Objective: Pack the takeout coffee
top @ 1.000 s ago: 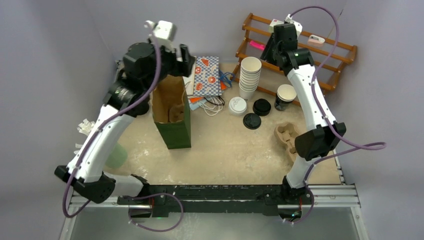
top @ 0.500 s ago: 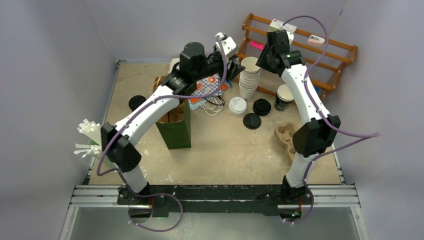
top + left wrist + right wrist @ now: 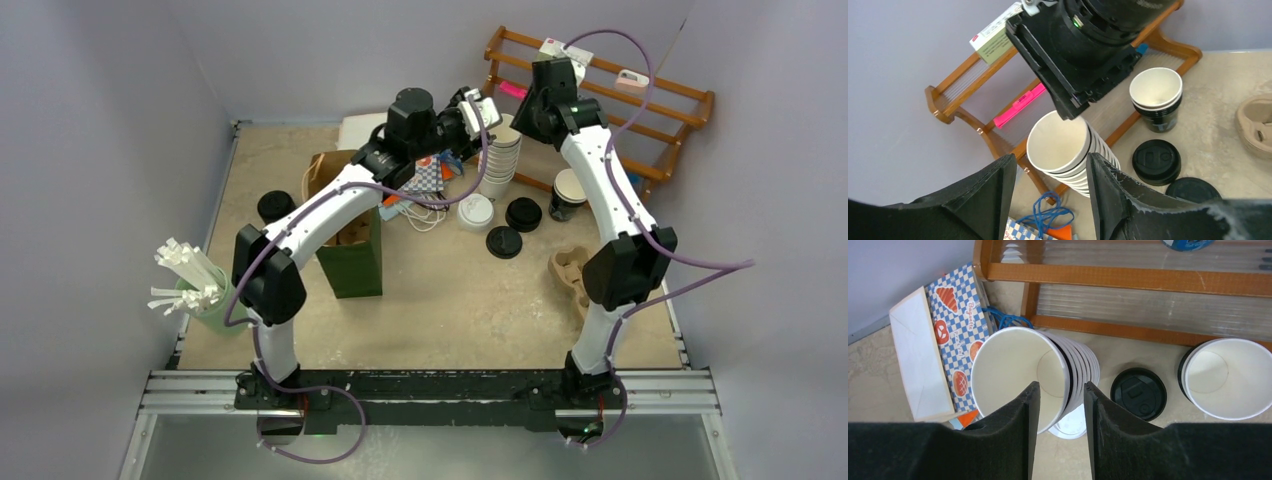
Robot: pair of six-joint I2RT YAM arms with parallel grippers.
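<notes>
Takeout coffee cup (image 3: pixel 571 193), dark-bodied with its white inside showing at the top, is seen upright on the table (image 3: pixel 450 310) at about 2 o'clock from the table's middle, just in front of the wooden rack (image 3: pixel 640 110). It is touched by neither gripper. Two black lids (image 3: pixel 522 213) are laid flat near it at its 8 o'clock.

A stack of white cups (image 3: pixel 499 152) is placed at 10 o'clock of the dark cup, and both arms are reached over it. The left gripper (image 3: pixel 1051 160) is held with its jaws apart, both fingers short of the stack. The right gripper (image 3: pixel 1060 386) is poised over the top cup with its jaws narrowly apart, the cup's rim seen between them and nothing clamped.

A green paper bag (image 3: pixel 352 262) is stood open at 9 o'clock from the table's middle.
</notes>
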